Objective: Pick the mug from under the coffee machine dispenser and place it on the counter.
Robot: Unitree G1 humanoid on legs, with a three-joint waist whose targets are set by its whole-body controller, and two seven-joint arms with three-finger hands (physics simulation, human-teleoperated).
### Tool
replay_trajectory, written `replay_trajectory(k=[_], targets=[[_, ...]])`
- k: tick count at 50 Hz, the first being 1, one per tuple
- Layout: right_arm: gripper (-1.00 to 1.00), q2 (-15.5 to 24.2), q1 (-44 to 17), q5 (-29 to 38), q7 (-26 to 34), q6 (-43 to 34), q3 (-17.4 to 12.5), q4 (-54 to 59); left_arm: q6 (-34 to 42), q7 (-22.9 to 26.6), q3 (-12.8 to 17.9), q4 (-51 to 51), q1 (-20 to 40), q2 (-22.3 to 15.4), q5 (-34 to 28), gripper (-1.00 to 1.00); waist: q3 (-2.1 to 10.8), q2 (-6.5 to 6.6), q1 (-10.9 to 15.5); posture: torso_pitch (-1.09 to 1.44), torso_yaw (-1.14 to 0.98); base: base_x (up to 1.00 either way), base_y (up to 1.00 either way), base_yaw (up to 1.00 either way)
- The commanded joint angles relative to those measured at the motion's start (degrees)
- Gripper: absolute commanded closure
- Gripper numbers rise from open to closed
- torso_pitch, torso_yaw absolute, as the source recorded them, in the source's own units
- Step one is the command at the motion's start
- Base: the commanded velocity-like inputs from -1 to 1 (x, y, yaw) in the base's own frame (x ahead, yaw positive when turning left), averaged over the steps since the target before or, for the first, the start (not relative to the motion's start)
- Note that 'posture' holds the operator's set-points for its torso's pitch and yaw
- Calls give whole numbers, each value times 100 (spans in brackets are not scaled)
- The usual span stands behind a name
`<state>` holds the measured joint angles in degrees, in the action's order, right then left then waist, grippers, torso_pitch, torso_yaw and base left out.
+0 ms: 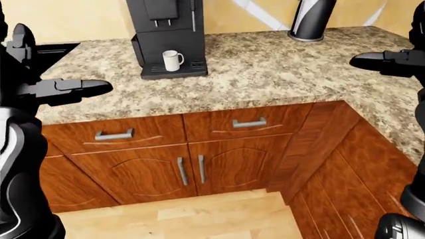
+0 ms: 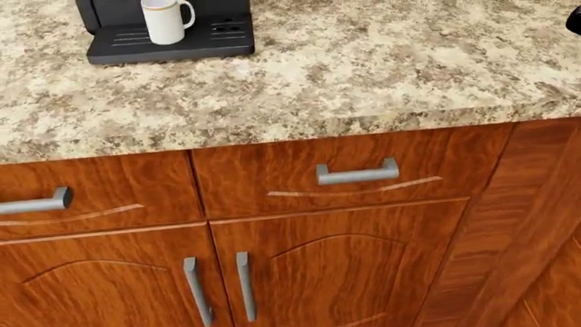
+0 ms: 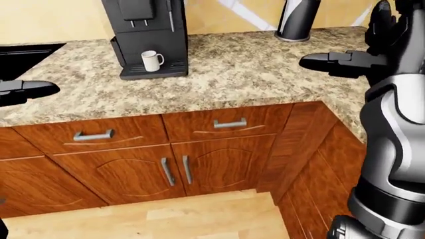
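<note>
Shown, approach stage: the mug (image 1: 172,60) stands upright on the drip tray of the coffee machine (image 1: 166,30), directly under the dispenser, handle turned to the view's right; nothing has touched it yet. Both hands are raised over the counter (image 1: 265,69) and well apart from the mug, the left hand (image 1: 63,89) at the left edge of the left-eye view, the right hand (image 3: 339,62) at the right side of the right-eye view.

Judged best practice for this step: close in on the machine until the mug is within reach, bring one hand in low and level at the mug's side, clear of the dispenser above, and close the fingers round the body (the handle side looks the more awkward grip). Draw the mug out sideways along the tray before lifting, since a straight lift would likely strike the spout. Bare granite to the right of the machine would serve as a set-down spot.

Hand state: fingers of both hands extend roughly straight and spread, holding nothing and touching nothing; the thumbs are partly hidden, so exact spread cannot be told.
</note>
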<state>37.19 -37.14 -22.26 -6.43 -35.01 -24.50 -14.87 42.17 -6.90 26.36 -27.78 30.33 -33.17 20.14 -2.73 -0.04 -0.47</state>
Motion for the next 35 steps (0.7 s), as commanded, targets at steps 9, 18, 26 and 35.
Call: replay_trajectory(k=[9,18,26,35], targets=[[-100,79,-140,-31,7,160,-28,-175,-82,-72,93,-162,153,-122,1,-100,135,318,62,0,0,16,16,0],[-100,105,-166,-45,4,156,-27,-156,-55,-87,96,-167,178,-146,13,-100,143,-368,112,0,0,16,15,0],[-100,119,-157,-57,9,165,-37,-148,-24,-95,47,-221,158,-87,0,-100,102,-133,40,0,0,15,15,0],[-100,140,-149,-77,14,170,-61,-139,21,-94,58,-244,189,-101,3,-100,139,360,60,0,0,16,11,0]])
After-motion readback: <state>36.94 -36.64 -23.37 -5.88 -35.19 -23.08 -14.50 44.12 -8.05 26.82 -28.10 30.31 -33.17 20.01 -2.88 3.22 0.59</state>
